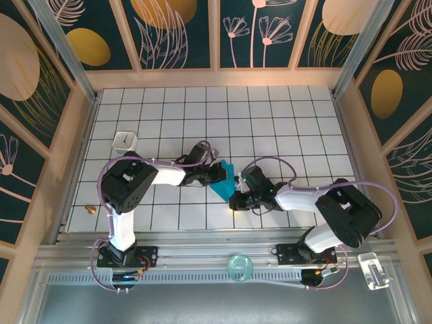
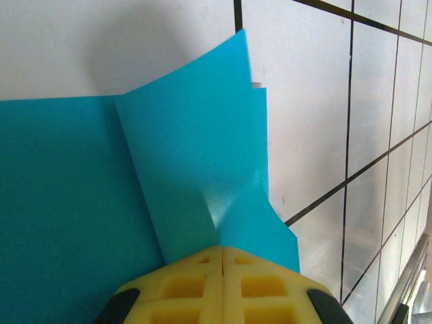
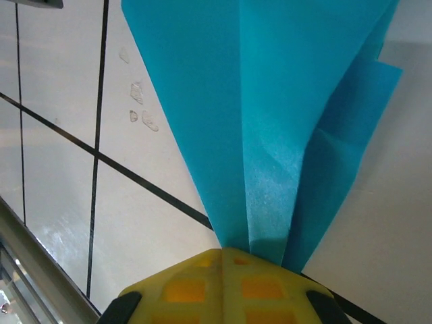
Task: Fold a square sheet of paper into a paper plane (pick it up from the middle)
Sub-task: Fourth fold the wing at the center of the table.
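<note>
The paper (image 1: 223,182) sits a little toward the near edge of the desk (image 1: 270,115), about midway between its left and right edges. It is partly folded and caught between both arms.

The left jaws come in from the left and are clenched on the paper's left side. The right jaws come in from the right and are clenched on its near right part.

In the left wrist view the yellow pads (image 2: 192,283) press together on a crease of the paper (image 2: 67,202). 1 flap (image 2: 196,135) stands up tilted and the rest spreads out to the left.

In the right wrist view the pads (image 3: 189,287) pinch the narrow end of several stacked folds of paper (image 3: 223,101), which fan out wider away from them.

A white cube (image 1: 125,141) sits near the left edge, well apart from the paper. A small brass thing (image 1: 89,208) lies by the near left corner.
</note>
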